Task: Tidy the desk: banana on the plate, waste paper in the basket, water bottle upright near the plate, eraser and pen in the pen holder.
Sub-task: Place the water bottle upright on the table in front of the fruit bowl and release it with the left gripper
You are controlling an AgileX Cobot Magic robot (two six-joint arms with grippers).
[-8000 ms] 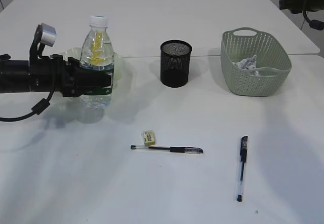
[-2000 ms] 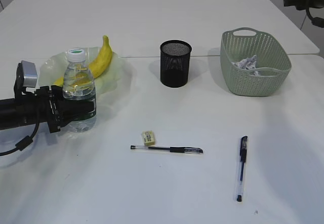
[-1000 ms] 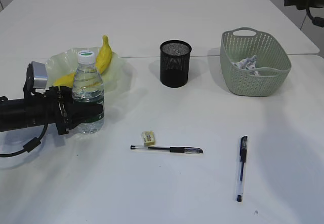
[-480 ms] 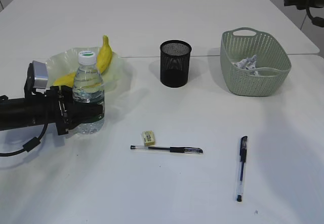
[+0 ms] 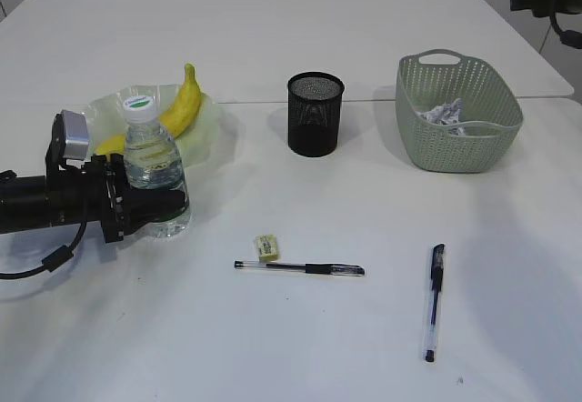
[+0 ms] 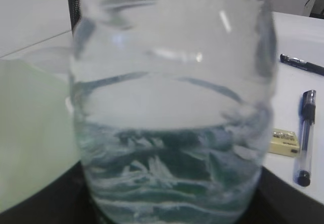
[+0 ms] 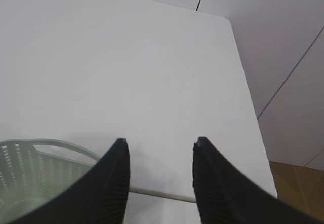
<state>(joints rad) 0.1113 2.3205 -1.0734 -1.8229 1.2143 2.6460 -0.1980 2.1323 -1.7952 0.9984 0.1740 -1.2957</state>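
Since the earlier frames I have brought the water bottle (image 5: 155, 170) down from mid-air and set its base on the table just in front of the plate (image 5: 211, 118); in the last half second its cap has tipped to the left, so it now leans a little rather than standing true. My left gripper (image 5: 150, 209) is around its lower body, and my jaws have begun to ease apart. Whether they have actually let go I cannot tell: in the left wrist view the bottle fills nearly the whole frame and hides the contact.

Nearest the front of the table lie the things not yet dealt with. One pen (image 5: 434, 301) lies at the right, pointing away from the front edge. Another pen (image 5: 300, 267) lies crosswise in the middle, with the eraser (image 5: 265, 246) just beside its left end. Both pens and the eraser are on the bare table, well apart from the pen holder (image 5: 316, 114).

Farther back, the banana (image 5: 175, 109) rests on the plate, so that part looks done. The pen holder stands upright at centre. At the right the basket (image 5: 457, 120) has crumpled waste paper (image 5: 443, 113) inside, done as well.

Farthest off, my right gripper (image 7: 159, 181) hangs high above the basket's far rim, its jaws partly apart with nothing between them

I judge three items left once the bottle stands free
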